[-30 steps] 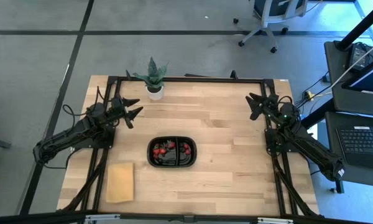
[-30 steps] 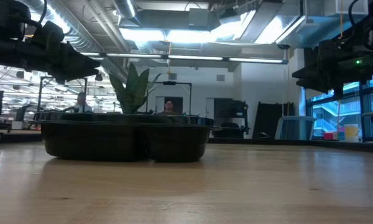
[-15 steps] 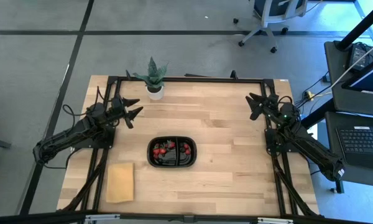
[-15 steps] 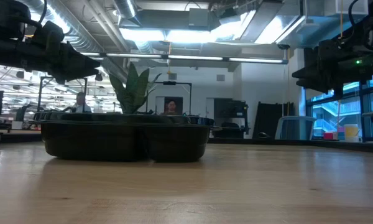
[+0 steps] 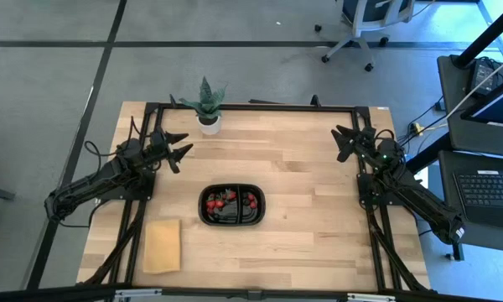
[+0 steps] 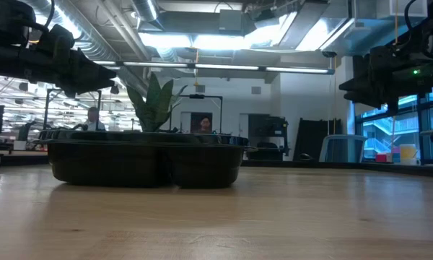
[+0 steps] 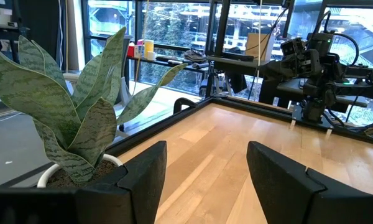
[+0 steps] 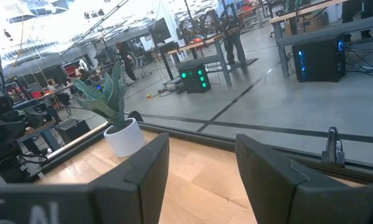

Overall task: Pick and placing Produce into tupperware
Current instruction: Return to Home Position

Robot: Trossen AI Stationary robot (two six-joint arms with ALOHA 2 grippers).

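1. I'm seeing the left end effector (image 5: pixel 183 144) hovering over the left rear of the tabletop (image 5: pixel 302 180), near the potted plant (image 5: pixel 206 105). Its fingers (image 7: pixel 143 171) are standing wide apart and gripping nothing.
2. The right end effector (image 5: pixel 342 143) is hovering over the right rear, well apart from the tray (image 5: pixel 233 223). Its fingers (image 8: pixel 143 168) are spread a little less wide, with nothing between them.
3. The tray is sitting mid-tabletop, between the two arms.
4. The produce (image 5: pixel 225 200) is lying inside the tray: red pieces with a few dark bits, bunched toward the plant side. I'm not making out which compartment holds what.
5. The tan block (image 5: pixel 162 245) is lying flat near the tray's front-left, not touching it.
6. In the low view the tray wall is hiding the produce.
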